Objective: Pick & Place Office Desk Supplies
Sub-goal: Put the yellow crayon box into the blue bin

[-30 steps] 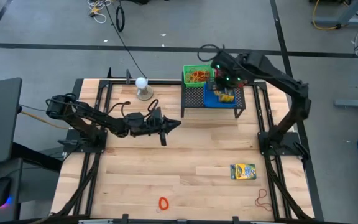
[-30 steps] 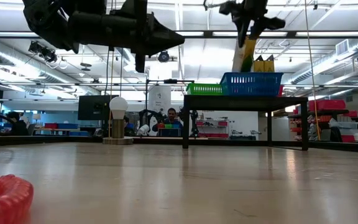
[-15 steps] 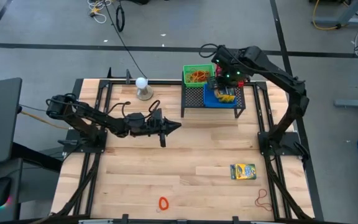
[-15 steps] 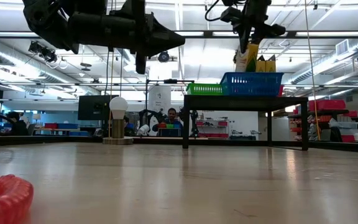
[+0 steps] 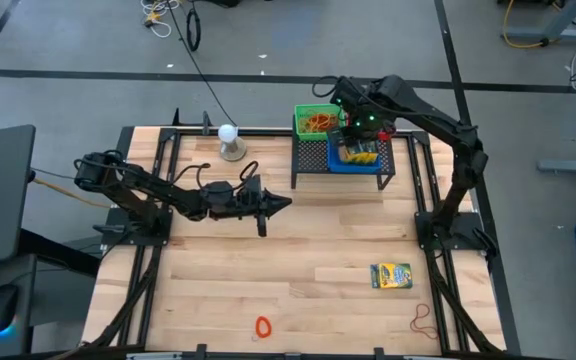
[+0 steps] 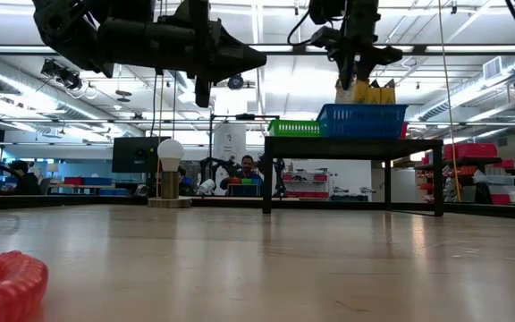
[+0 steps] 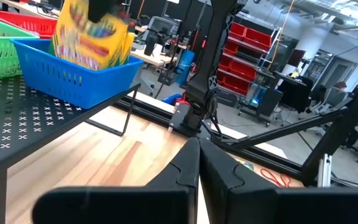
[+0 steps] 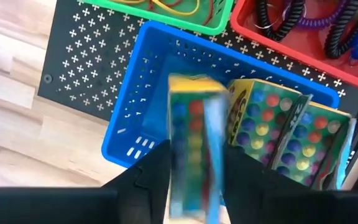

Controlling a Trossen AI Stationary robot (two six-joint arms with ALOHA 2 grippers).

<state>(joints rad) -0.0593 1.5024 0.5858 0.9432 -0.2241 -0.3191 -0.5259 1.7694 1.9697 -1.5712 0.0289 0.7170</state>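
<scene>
Crayon boxes (image 8: 291, 134) in basket (image 8: 135, 124) on rack (image 5: 313, 157)

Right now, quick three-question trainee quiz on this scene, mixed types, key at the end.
1. True or false: the left gripper is shut and holds nothing.
2. The right gripper is above which basket? A) green B) blue C) red
3. Fill in: on the table, one crayon box, a red coil and a ____ remain.

Key
1. True; its fingers meet, empty, above the bare table.
2. B, the blue basket, with a blurred crayon box between the fingers.
3. Rubber band, near the front right corner.
</scene>
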